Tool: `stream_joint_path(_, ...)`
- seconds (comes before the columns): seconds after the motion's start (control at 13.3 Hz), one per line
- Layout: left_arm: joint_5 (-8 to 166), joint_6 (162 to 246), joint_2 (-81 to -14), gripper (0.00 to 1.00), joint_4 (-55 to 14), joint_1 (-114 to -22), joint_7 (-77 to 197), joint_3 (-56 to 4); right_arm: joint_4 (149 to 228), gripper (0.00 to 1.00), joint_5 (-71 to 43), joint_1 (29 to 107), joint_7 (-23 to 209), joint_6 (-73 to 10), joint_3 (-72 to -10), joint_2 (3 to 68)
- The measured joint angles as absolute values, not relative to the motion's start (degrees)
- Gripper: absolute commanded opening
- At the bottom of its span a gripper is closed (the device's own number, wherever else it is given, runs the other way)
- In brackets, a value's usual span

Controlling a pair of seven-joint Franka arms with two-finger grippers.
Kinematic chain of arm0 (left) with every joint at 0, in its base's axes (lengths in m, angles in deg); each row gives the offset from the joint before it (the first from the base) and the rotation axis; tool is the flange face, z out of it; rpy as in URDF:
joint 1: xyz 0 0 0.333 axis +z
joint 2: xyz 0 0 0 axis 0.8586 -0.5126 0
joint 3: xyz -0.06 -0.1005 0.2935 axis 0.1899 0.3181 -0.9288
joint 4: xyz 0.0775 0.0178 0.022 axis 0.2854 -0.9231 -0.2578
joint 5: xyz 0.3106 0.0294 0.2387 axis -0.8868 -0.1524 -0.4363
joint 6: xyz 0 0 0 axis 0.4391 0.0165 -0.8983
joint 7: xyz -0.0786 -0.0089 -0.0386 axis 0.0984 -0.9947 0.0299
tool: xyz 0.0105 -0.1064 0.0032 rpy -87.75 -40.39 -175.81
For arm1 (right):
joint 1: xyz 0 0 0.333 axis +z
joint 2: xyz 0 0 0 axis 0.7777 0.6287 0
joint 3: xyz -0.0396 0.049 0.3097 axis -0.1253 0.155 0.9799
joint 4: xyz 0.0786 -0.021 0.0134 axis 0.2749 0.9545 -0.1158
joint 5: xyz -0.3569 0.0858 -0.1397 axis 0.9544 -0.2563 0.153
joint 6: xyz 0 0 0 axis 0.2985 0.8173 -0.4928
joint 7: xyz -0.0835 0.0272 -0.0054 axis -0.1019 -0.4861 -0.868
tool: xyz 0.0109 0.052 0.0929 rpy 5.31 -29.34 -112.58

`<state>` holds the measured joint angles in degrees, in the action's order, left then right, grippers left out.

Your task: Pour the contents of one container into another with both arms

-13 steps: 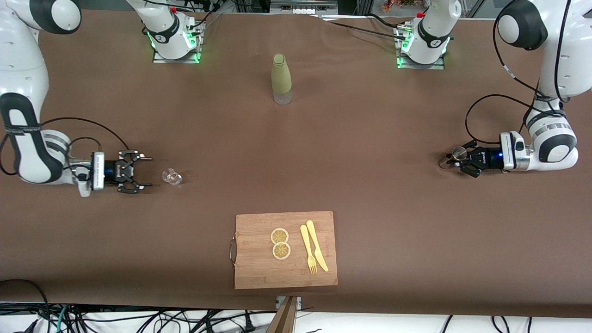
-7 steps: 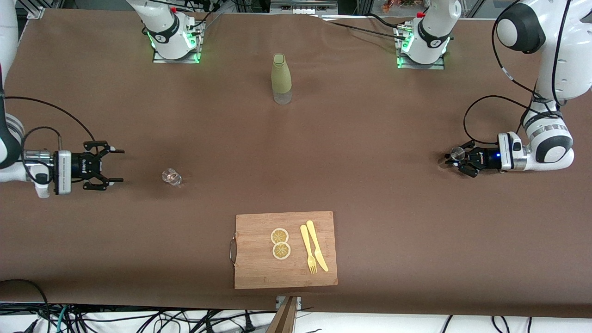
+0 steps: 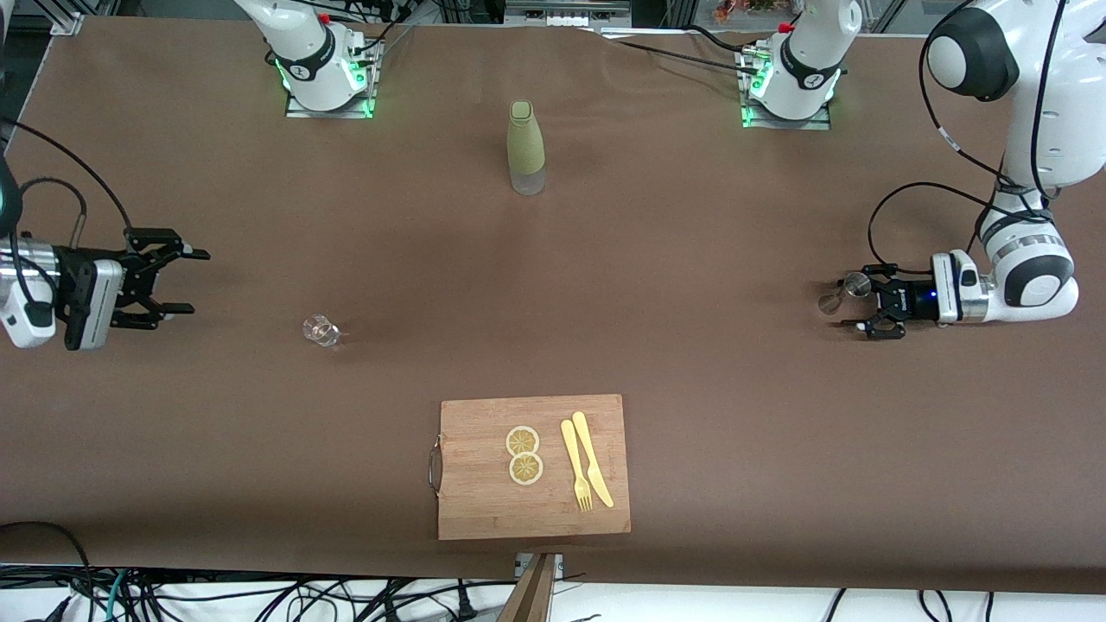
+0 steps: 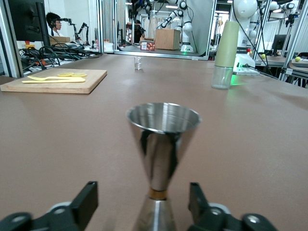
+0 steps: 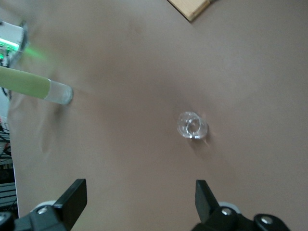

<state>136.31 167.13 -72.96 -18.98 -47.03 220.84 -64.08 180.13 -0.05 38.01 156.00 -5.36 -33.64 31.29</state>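
Observation:
The clear glass cup (image 3: 320, 330) stands upright on the brown table, and it also shows small in the right wrist view as the glass cup (image 5: 191, 125). My right gripper (image 3: 186, 281) hangs open over the right arm's end of the table, well apart from the cup, with nothing between its fingers (image 5: 72, 197). The silver jigger (image 3: 842, 294) stands upright at the left arm's end. My left gripper (image 3: 851, 302) is open around it. In the left wrist view the jigger (image 4: 163, 144) sits between the fingers (image 4: 86, 202) with a gap on each side.
A tall olive-green bottle (image 3: 525, 147) stands mid-table near the arm bases. A wooden cutting board (image 3: 484, 501) with lemon slices (image 3: 524, 454) and a yellow fork and knife (image 3: 587, 471) lies near the front edge. Bare brown cloth spreads between cup and jigger.
My right gripper has drawn back from the glass cup toward its end of the table, staying open. My left gripper has opened around the jigger, which now stands free.

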Motion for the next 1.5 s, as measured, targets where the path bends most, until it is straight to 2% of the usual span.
stream_joint_path(0.3, 134.50, 167.21, -72.88, 1.00, -10.92, -47.07, 207.90, -65.57, 180.61, 1.00, 6.99, 46.25, 140.51, -1.45, -40.14, 23.94)
stream_joint_path(0.68, 126.13, 167.12, -70.19, 1.00, -5.02, -47.10, 184.99, -68.29, 182.45, 1.00, 19.16, 53.93, 110.29, -0.13, -41.19, 18.14)
stream_joint_path(0.9, 119.23, 167.00, -64.38, 1.00, -4.14, -48.59, 164.22, -68.19, 188.25, 1.00, 23.71, 56.51, 104.89, -5.87, -41.17, 13.87)
stream_joint_path(1.13, 112.51, 167.33, -56.26, 1.00, -3.70, -53.14, 140.61, -67.73, 192.00, 1.00, 24.37, 56.37, 100.99, -7.74, -41.97, 10.72)
stream_joint_path(1.5, 100.03, 171.72, -46.13, 1.00, -3.66, -56.90, 106.48, -58.22, 190.47, 1.00, 24.59, 55.35, 91.98, -9.10, -40.85, 10.43)
